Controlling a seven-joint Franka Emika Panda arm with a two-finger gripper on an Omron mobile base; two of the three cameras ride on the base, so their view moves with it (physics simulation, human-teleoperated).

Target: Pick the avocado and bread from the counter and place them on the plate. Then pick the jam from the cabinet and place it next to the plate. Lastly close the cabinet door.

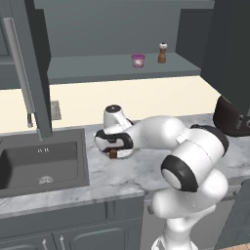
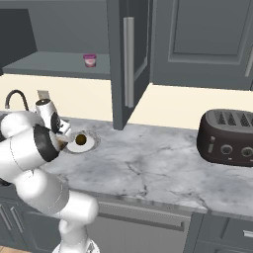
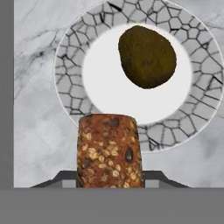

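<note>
Sink (image 1: 44,166) is at far left in left base view, set in the counter (image 1: 127,171). Next to the right, the gripper (image 3: 110,181) hangs over the plate (image 3: 70,92), closed on the bread (image 3: 110,151); bread is above plate's near rim, touching or not I cannot tell. The avocado (image 3: 147,57) lies on the plate, twd the right side in hand view. Up on the cabinet (image 1: 117,68) shelf stands the jam (image 1: 138,60), w/ pepper mill (image 1: 162,52) just right of it. Toaster (image 2: 227,137) is far right on counter.

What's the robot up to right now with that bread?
Gripper shut on bread, over plate rim. Avocado already on plate. Jam in open cabinet. Nothing in the way.
</note>
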